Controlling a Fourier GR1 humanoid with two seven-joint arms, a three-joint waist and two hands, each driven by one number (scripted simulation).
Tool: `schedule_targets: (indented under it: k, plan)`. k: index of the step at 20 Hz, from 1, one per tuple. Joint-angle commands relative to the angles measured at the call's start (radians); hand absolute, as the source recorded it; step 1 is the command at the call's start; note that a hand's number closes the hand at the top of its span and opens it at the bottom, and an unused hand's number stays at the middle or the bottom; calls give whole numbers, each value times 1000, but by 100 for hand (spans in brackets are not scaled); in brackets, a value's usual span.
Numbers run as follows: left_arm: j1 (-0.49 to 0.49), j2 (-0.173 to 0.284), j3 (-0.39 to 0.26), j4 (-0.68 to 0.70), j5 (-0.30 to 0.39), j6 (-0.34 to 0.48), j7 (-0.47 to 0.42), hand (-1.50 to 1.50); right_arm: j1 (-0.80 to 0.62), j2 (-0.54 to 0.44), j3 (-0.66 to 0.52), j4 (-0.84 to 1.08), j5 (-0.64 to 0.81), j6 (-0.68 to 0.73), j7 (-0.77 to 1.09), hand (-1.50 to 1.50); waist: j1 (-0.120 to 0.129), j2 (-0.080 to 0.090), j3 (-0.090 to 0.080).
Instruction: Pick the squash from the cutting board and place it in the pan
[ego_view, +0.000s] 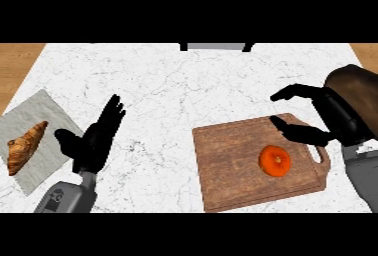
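1. The squash (275, 160), a round orange one, sits on the wooden cutting board (229, 170) at lower right of the frame, untouched.
2. Right hand (325, 117) hovers over the board's upper right corner, fingers and thumb spread wide, holding nothing. Looks lined up for a grab from above.
3. Left hand (94, 137) rests open at lower left, fingers up, beside a croissant (26, 146) on a grey cloth (55, 117).
4. Dark brown thing at the right edge (356, 82) is probably the pan, can't tell for sure.
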Motion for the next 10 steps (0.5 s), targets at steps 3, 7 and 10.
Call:
schedule_targets:
  k: [3,7,10]
  plan:
    - [45,3,-56,-76,62,-103,93,0,-7,86,34,29,169,-229,-265,-150,2,-3,8]
    - [61,-4,-54,-81,71,-104,126,0,0,21,191,-8,314,-73,-92,-150,-7,-7,4]
    - [48,-22,-68,-83,51,-79,121,0,-23,-69,276,-18,457,53,93,-150,-10,-14,-1]
